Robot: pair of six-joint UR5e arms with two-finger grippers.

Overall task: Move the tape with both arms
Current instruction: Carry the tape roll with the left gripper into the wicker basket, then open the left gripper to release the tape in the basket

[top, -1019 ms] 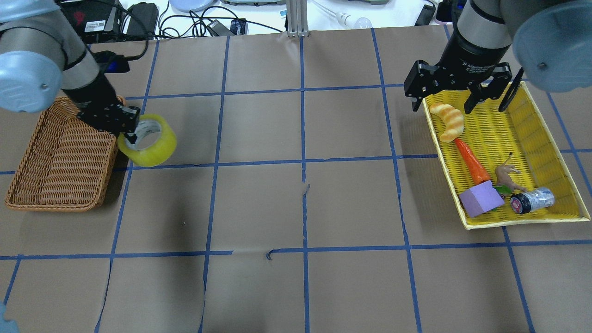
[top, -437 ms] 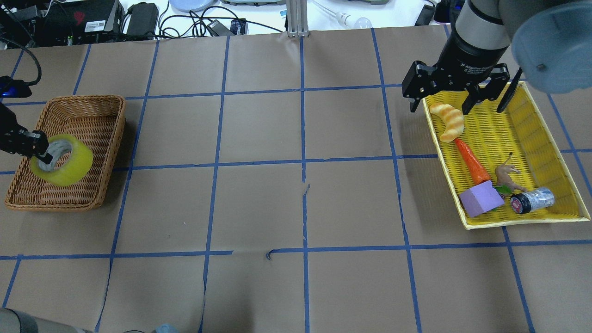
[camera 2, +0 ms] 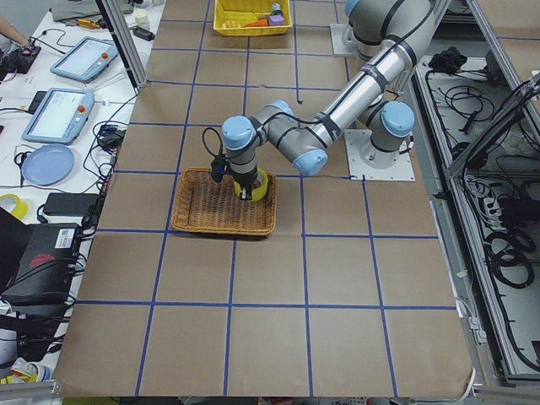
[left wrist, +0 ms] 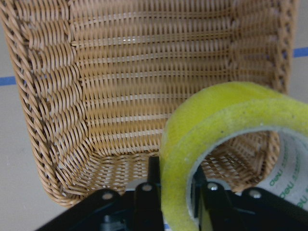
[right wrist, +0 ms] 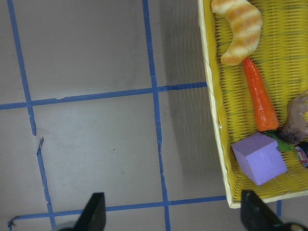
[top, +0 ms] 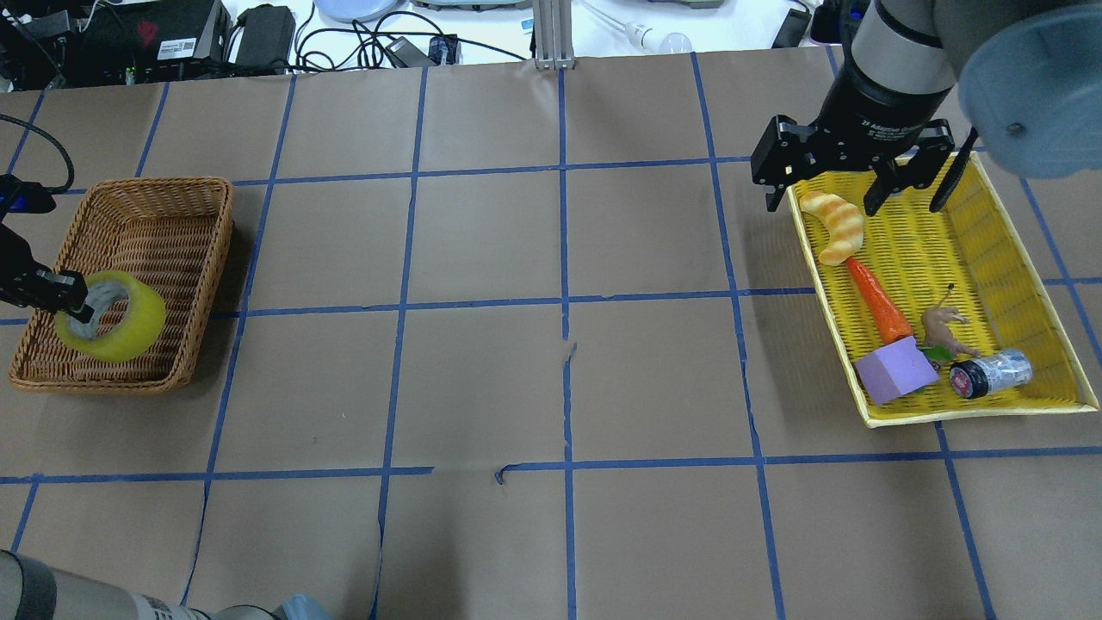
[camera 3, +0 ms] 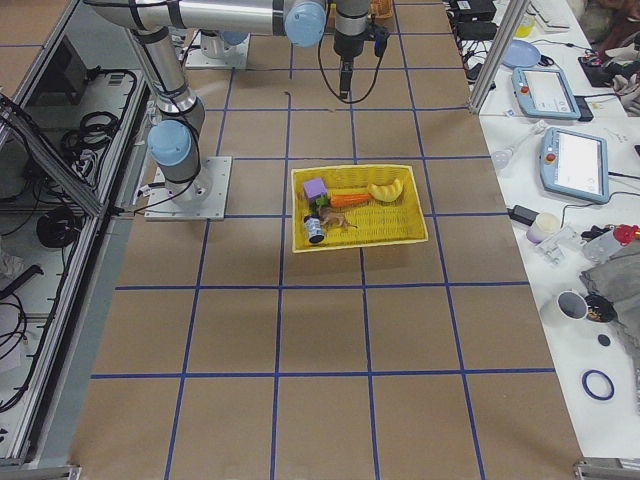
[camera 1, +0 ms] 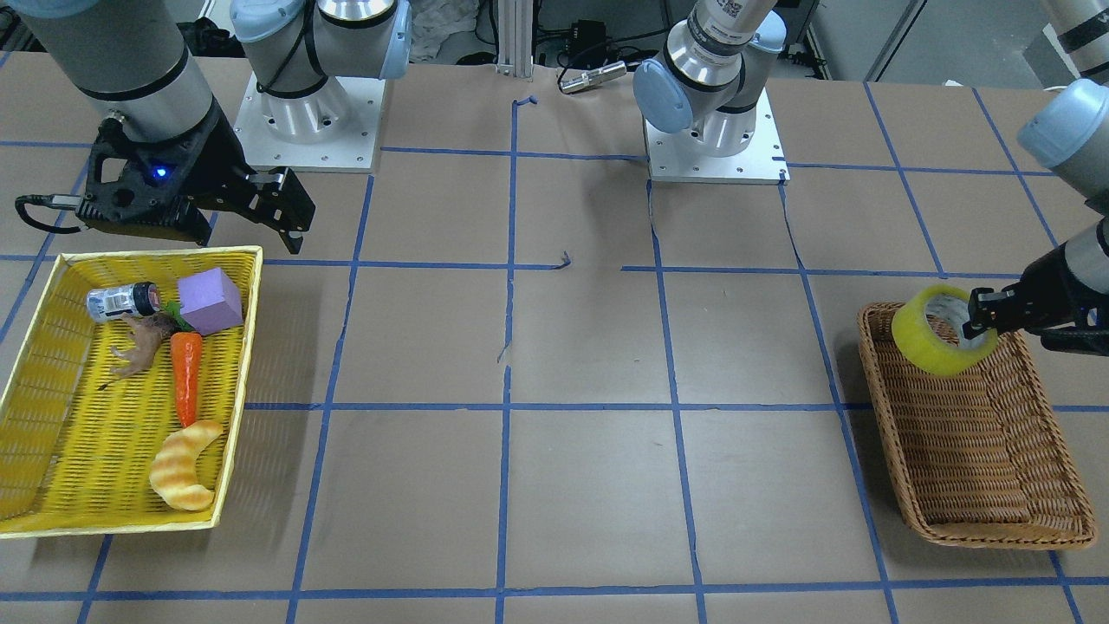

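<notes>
At the 9 o'clock side of the bench (top: pixel 482 387), the left gripper (top: pixel 76 305) holds the tape roll (top: pixel 131 331) over the 8 o'clock part of a wicker basket (top: pixel 225 245), jaws clamped on the roll's wall. Near 2 o'clock, the right gripper (top: pixel 820 195) hovers over the edge of a yellow tray (top: pixel 947 419), jaws wide apart.

Wicker basket (top: pixel 164 232), yellow tray (top: pixel 973 241) holding croissant (top: pixel 833 226), carrot (top: pixel 880 300), purple block (top: pixel 895 368), small can (top: pixel 990 375)

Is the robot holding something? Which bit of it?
The left end effector grips the tape by its wall, one finger inside the ring. The right end effector holds nothing.
</notes>
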